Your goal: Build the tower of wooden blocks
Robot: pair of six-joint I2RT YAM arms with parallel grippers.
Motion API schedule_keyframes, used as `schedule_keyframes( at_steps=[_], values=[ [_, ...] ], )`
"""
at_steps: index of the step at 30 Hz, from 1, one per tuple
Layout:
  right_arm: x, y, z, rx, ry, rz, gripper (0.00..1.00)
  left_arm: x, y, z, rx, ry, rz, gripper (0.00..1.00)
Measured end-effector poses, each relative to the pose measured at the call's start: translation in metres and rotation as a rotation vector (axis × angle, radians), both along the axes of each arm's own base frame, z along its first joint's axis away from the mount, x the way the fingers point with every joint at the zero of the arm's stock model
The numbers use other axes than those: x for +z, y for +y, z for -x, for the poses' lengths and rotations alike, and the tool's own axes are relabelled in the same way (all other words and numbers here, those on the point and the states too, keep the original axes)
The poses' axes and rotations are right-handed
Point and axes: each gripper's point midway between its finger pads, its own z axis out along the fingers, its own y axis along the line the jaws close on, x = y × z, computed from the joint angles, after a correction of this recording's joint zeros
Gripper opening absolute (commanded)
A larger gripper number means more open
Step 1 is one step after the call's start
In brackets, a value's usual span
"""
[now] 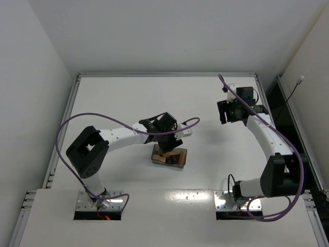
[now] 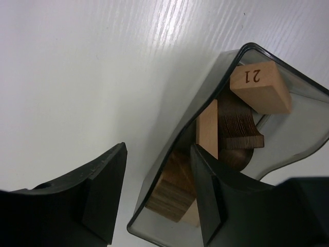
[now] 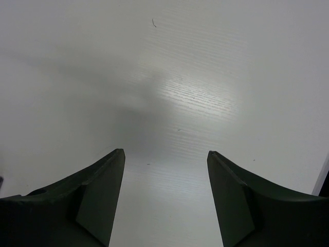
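Several wood blocks, tan and dark brown, lie jumbled in a grey translucent box (image 1: 178, 164) near the table's middle. In the left wrist view a tan block marked 21 (image 2: 259, 87), a thin tan block (image 2: 207, 128), a dark brown block (image 2: 239, 123) and a brown block (image 2: 175, 188) lie inside the box (image 2: 205, 92). My left gripper (image 1: 165, 141) (image 2: 159, 147) is open and straddles the box's far wall, one finger inside and one outside. My right gripper (image 1: 226, 110) (image 3: 165, 153) is open and empty above bare table at the far right. No tower is in view.
The white table (image 1: 128, 98) has a raised rim (image 1: 164, 74) on the far and side edges. Purple cables (image 1: 72, 123) loop off both arms. White walls stand round the table.
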Motion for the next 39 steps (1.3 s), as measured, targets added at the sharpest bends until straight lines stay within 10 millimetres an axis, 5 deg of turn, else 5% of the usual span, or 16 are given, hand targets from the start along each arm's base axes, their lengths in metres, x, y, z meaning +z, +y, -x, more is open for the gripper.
schedule_keyframes(
  at_steps=[8,11,16,27,34,39],
  values=[
    [-0.005,0.001,0.001,0.004,0.019,-0.009,0.62,-0.014,-0.001,-0.003,-0.016,0.008,-0.029,0.44],
    [-0.01,0.001,0.003,0.004,0.039,-0.011,0.62,-0.019,0.0,-0.003,-0.023,0.01,-0.041,0.34],
    [-0.012,0.001,0.004,0.002,0.048,-0.012,0.62,-0.025,0.002,-0.005,-0.029,0.012,-0.057,0.0],
    [-0.011,-0.001,0.004,-0.003,0.048,-0.013,0.62,-0.016,0.028,-0.059,0.269,-0.214,-0.09,0.0],
    [-0.008,-0.001,0.004,-0.002,0.037,-0.013,0.62,0.027,0.076,-0.117,0.57,-0.573,-0.219,0.0],
    [-0.002,-0.001,0.004,-0.002,0.017,-0.014,0.62,0.049,0.103,-0.136,0.658,-0.762,-0.361,0.0]
  ],
)
